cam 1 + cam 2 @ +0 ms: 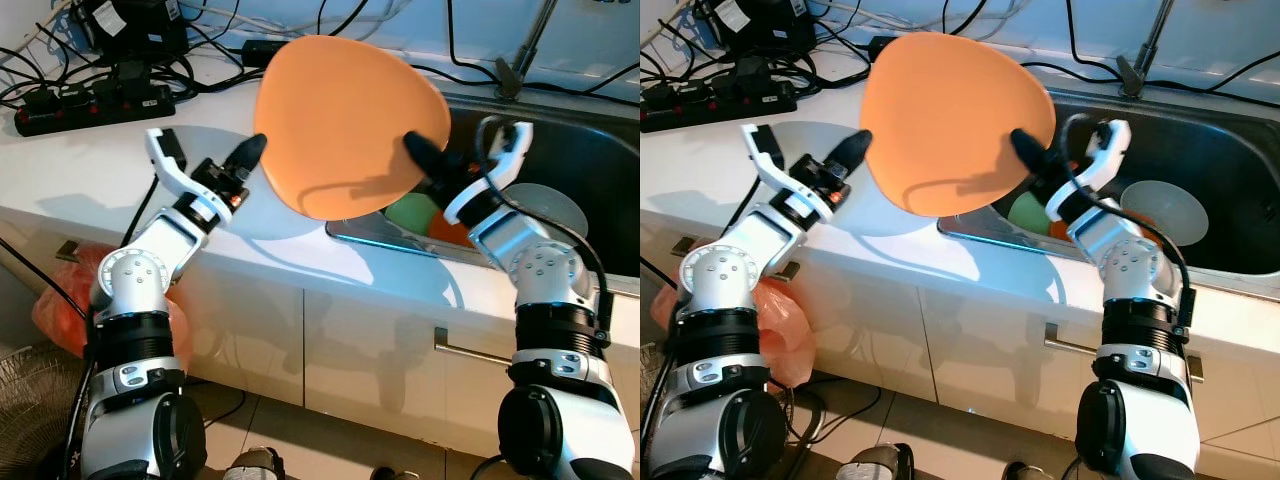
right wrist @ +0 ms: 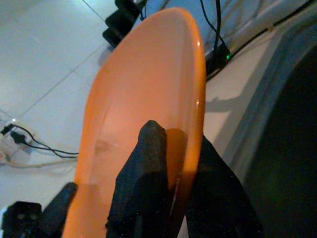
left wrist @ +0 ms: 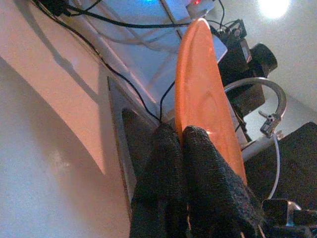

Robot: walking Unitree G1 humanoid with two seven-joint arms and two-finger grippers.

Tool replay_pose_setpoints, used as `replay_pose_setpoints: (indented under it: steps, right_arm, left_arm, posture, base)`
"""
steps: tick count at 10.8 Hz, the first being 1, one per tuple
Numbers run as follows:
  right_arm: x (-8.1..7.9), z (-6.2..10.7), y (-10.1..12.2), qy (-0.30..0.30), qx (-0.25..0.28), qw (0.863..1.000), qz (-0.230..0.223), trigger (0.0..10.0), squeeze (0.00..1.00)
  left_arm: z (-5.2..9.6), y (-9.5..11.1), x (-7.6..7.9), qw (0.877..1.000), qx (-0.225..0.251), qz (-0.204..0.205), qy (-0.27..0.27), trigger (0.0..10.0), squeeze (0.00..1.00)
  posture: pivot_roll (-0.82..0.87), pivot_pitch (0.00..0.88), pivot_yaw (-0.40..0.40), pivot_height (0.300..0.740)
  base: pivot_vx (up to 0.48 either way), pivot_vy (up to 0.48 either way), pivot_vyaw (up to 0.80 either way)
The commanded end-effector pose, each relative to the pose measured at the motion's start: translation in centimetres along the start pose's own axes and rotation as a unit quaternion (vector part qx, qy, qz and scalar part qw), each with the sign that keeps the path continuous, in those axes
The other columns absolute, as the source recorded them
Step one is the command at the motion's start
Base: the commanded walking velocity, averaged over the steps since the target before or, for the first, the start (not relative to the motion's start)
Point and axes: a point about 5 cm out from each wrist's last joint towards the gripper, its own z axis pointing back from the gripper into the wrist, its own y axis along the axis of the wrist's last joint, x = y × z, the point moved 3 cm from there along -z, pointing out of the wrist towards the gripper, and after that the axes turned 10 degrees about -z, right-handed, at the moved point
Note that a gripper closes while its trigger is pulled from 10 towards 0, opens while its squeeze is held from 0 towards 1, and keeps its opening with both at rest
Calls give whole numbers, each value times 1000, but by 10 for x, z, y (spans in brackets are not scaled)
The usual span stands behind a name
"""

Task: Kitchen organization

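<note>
A plain orange plate (image 1: pixel 345 125), no pattern, sits between black fingers (image 2: pixel 143 183) on silver arms. White counter (image 1: pixel 90 170), grey steel sink (image 1: pixel 590 150) holding something green (image 1: pixel 412 212), black power strip (image 1: pixel 90 105), orange bag (image 1: pixel 60 310).

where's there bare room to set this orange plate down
Bare white counter lies between the power strip and the sink, under the orange plate. The sink is crowded with a clear bowl and green and orange items.

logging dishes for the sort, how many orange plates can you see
1: the large round orange plate, held tilted above the counter edge by the left gripper and right gripper. More may lie hidden in the steel sink.
</note>
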Motion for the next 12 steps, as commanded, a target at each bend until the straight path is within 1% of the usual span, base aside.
replay_pose_setpoints:
  steps: [1,2,4,5,8,10,12]
  right_arm:
    - [-2,-4,0,-12,-9,1000,8,0,0]
    - [-3,-4,0,-12,-8,1000,8,0,0]
    - [-3,-5,1,-17,0,1000,11,0,0]
    - [-2,-5,3,-23,5,1000,13,0,0]
    - [7,-3,17,-57,46,997,17,0,0]
    - [19,0,26,-94,70,993,18,0,0]
    - [38,7,38,-154,112,982,15,0,0]
  left_arm:
    - [-7,-2,13,999,-12,-23,-24,7333,886]
    - [-8,-6,14,999,-20,-36,-22,10000,1000]
    - [-7,-10,12,998,-28,-59,-11,10000,1000]
    - [-7,-11,12,998,-27,-57,-10,10000,1000]
    - [-7,-13,15,996,-32,-77,-16,10000,1000]
    - [-7,-17,17,994,-38,-99,-17,10000,1000]
    - [-4,-24,20,992,-48,-115,-20,10000,1000]
  posture:
    - [130,85,-7,740]
    - [130,85,-8,740]
    - [130,85,-8,740]
    - [130,84,-12,740]
    - [128,81,-14,740]
    - [129,80,-19,740]
    - [132,78,-23,740]
  base:
    - [0,0,0]
    - [0,0,0]
    - [0,0,0]
    - [0,0,0]
    - [0,0,0]
    - [0,0,0]
    - [0,0,0]
